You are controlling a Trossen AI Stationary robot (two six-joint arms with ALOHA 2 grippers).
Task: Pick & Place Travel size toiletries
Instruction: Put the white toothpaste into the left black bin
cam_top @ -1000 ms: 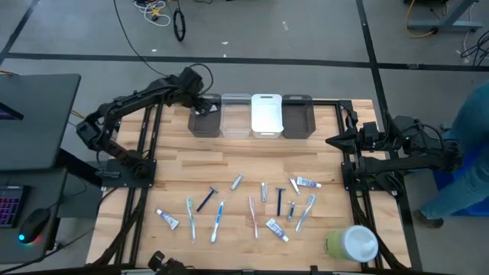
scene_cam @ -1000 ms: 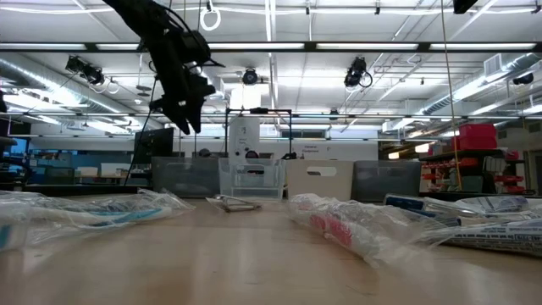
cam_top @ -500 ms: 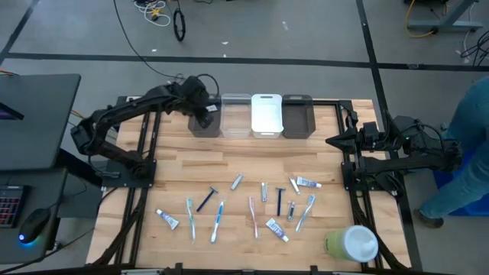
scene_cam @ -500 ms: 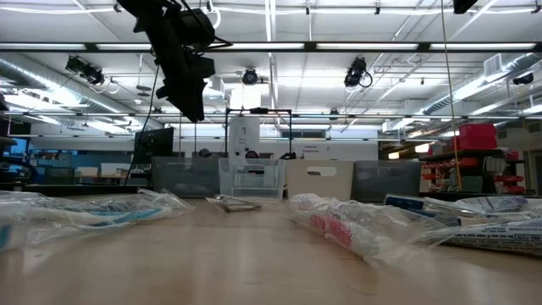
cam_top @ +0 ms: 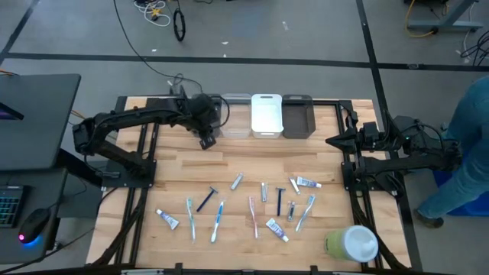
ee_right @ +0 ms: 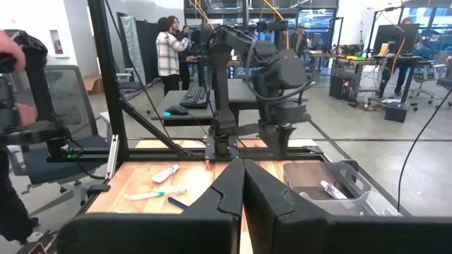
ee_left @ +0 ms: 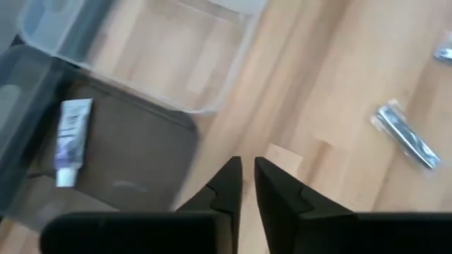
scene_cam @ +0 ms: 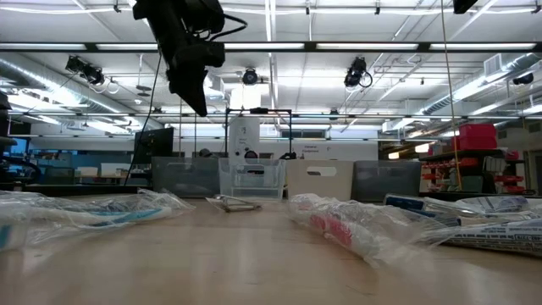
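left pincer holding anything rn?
No. In the left wrist view the left pincer has its fingers nearly together with nothing between them, and a toothpaste tube already lies in the dark bin.

Lighting: bright, even, from ceiling strips above me. My left wrist view: motion-blurred. Low view foreground: unfocused.

Bins [cam_top: 267, 114]: four. Loose toiletries [cam_top: 218, 221]: about thirteen. Round container [cam_top: 353, 243]: one.
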